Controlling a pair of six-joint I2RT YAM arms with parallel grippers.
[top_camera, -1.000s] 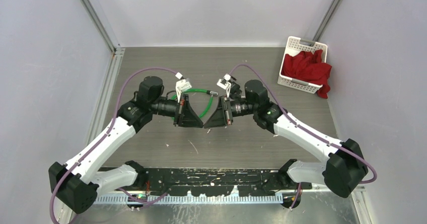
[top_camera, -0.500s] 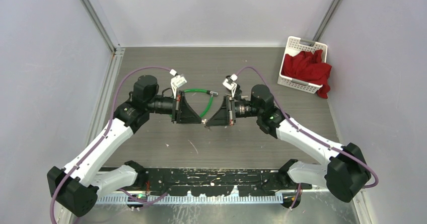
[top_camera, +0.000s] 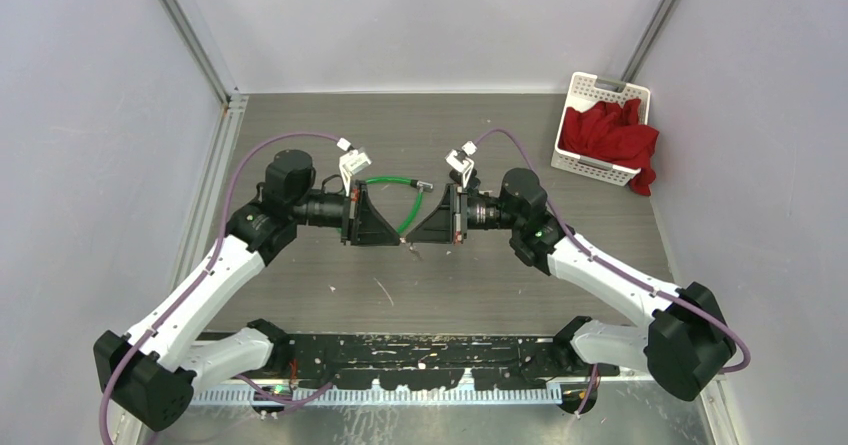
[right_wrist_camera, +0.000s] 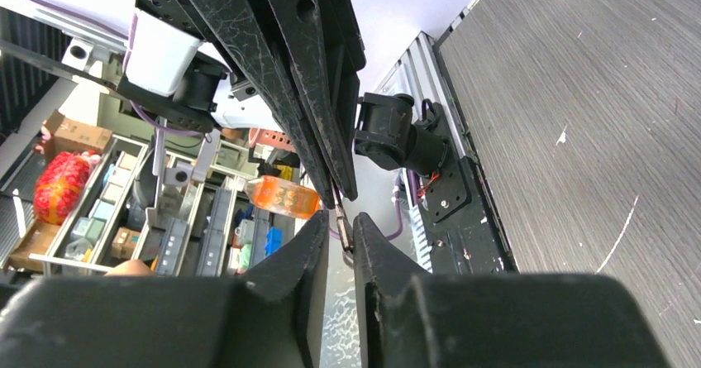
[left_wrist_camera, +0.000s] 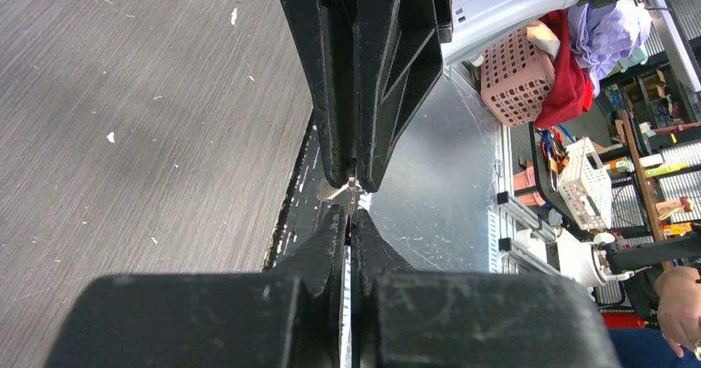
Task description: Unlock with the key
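A green cable lock (top_camera: pixel 409 206) loops on the table behind both grippers, one metal end (top_camera: pixel 424 186) lying free. My left gripper (top_camera: pixel 399 242) and right gripper (top_camera: pixel 412 242) point at each other, tip to tip, at mid table. In the left wrist view my left gripper (left_wrist_camera: pixel 350 219) is shut on a thin silver metal piece; I cannot tell what it is. In the right wrist view my right gripper (right_wrist_camera: pixel 340 229) is part open around a small dark metal key (right_wrist_camera: pixel 340 222). The parts meet between the tips; the joint itself is hidden.
A white basket (top_camera: pixel 588 91) with a red cloth (top_camera: pixel 610 135) stands at the back right. The black rail (top_camera: pixel 420 355) with both arm bases runs along the near edge. Grey walls stand close on the left, back and right.
The left gripper barely moved. The right gripper swung level with it and its jaws closed a little. The left stayed shut, the right part open.
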